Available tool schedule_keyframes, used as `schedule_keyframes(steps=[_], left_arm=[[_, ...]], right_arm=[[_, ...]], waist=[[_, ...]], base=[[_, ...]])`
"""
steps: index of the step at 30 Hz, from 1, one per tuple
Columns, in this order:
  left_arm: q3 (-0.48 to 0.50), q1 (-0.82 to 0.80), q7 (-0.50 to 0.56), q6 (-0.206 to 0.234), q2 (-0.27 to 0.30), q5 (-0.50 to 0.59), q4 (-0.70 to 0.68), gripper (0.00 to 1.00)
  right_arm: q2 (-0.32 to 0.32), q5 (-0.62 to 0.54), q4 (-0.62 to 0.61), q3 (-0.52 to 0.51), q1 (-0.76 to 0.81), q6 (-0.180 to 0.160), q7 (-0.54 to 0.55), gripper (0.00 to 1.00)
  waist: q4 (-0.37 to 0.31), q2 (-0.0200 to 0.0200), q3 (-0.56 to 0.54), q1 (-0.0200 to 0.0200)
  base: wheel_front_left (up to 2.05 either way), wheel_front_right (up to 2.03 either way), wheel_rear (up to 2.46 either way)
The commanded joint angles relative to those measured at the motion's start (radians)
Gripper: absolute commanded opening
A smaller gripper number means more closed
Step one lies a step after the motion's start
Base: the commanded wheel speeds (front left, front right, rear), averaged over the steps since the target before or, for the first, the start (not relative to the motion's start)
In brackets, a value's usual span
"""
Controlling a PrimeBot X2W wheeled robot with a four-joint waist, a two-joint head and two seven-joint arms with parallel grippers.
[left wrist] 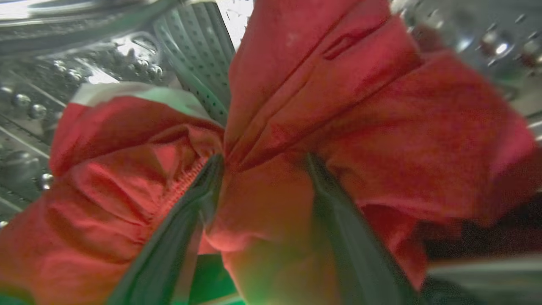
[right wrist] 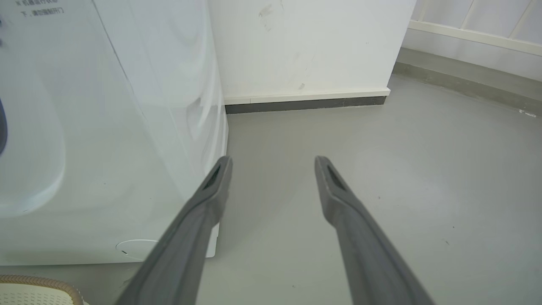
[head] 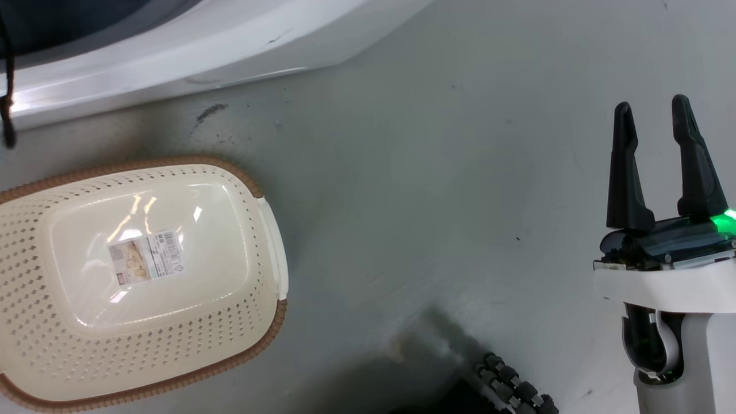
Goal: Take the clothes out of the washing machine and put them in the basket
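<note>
One left hand [left wrist: 262, 165], and its two fingers [left wrist: 178, 237] are spread wide and pushed into the clothes [left wrist: 338, 127]. The red fabric bulges between and around them but is not pinched. How many garments make up the heap I cannot tell; one white trim [left wrist: 139, 95] shows at its left edge. The clothes lie inside the perforated steel drum [left wrist: 38, 110], seen in the left wrist view.

In the head view, one basket [head: 34, 322] stands on the grey floor [head: 431, 172] at the left, just below the front of the one washing machine [head: 172, 52], with one paper label [head: 146, 256] on its base. The right wrist view catches only a corner of the basket [right wrist: 34, 292], beside the machine's white front [right wrist: 106, 148], and adds a white wall [right wrist: 305, 42] behind.

At the right, one right hand [head: 652, 103] hangs over bare floor, its fingers wide apart and holding nothing [right wrist: 273, 161].
</note>
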Motion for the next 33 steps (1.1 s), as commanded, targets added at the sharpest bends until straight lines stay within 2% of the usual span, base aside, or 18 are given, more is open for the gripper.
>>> schedule_keyframes(steps=[1,12,13,14,22,25,26,29,33], left_arm=[[-0.027,-0.01,0.023,0.0,0.014,-0.01,-0.004,1.0],[-0.114,-0.011,0.042,-0.002,0.05,-0.07,-0.005,1.0],[-0.121,-0.012,0.036,-0.002,0.051,-0.074,-0.009,0.17],[-0.126,-0.015,0.025,-0.002,0.054,-0.078,-0.012,0.0],[-0.146,-0.003,-0.072,0.0,0.058,-0.109,-0.007,0.0],[-0.142,0.04,-0.161,-0.001,0.04,-0.131,-0.007,0.0],[-0.142,0.04,-0.161,-0.001,0.04,-0.131,-0.007,0.0],[-0.154,0.117,-0.281,-0.001,0.016,-0.171,-0.022,0.0],[-0.179,0.183,-0.364,-0.001,0.0,-0.187,-0.038,0.0]], right_arm=[[0.002,0.005,-0.004,0.006,-0.017,-0.001,-0.002,1.0],[0.002,0.031,-0.005,0.017,-0.025,-0.001,-0.002,1.0],[0.002,0.031,-0.005,0.017,-0.026,-0.001,-0.002,1.0],[0.002,0.031,-0.005,0.017,-0.027,-0.001,-0.002,1.0],[0.002,0.012,-0.001,-0.004,-0.027,-0.001,-0.002,1.0],[0.002,-0.01,0.006,-0.024,-0.022,-0.001,-0.002,1.0],[0.002,-0.01,0.006,-0.024,-0.022,-0.001,-0.002,1.0],[0.002,-0.048,0.009,-0.034,-0.004,-0.001,-0.002,1.0],[0.002,-0.073,0.012,-0.042,0.008,-0.001,-0.002,1.0]], waist=[[-0.008,0.0,0.018,-0.0002],[-0.025,0.0,0.041,-0.0002],[-0.025,0.0,0.041,-0.0002],[-0.024,0.0,0.042,-0.0002],[0.0,0.0,0.008,-0.0002],[0.027,0.0,-0.037,-0.0002],[0.027,0.0,-0.037,-0.0002],[0.073,0.0,-0.106,-0.0002],[0.109,0.0,-0.16,-0.0002]], base=[[0.0,0.0,0.0],[0.0,0.0,0.0],[0.0,0.0,0.0],[0.0,0.0,0.0],[0.0,0.0,0.0],[0.0,0.0,0.0],[0.0,0.0,0.0],[0.0,0.0,0.0],[0.0,0.0,0.0]])
